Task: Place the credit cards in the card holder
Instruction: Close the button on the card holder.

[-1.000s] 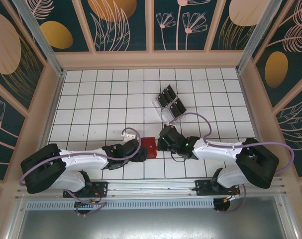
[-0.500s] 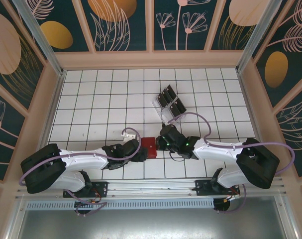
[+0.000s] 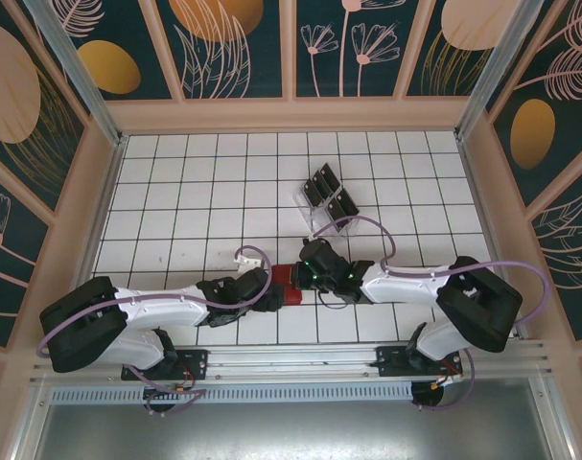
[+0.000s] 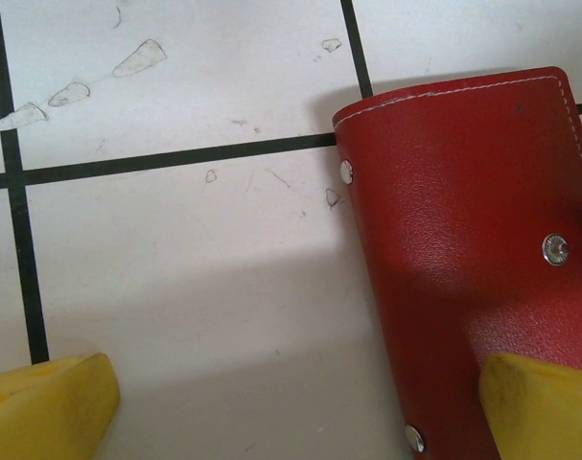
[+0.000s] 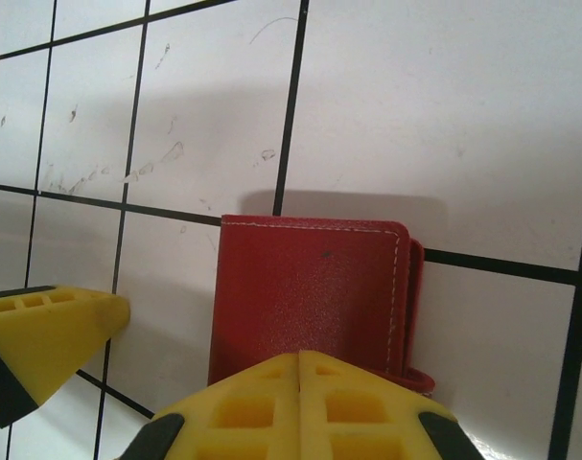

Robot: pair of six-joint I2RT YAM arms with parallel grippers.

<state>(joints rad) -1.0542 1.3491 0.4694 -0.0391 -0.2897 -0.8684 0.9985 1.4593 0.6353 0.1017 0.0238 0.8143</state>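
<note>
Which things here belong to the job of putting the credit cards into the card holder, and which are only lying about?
Belong to the job:
- red card holder
- black credit cards, standing in the rack

Only lying about:
- clear plastic rack, which merely holds the cards
- white gridded table

No readable text, number, brand or sign anywhere. On the card holder [image 4: 463,240], only plain red leather, white stitching and bare metal studs, without any stamp or logo. On the desk [image 3: 175,192], only black grid lines over white. On the far walls [image 3: 223,48], only painted leaves and flowers, without letters.
</note>
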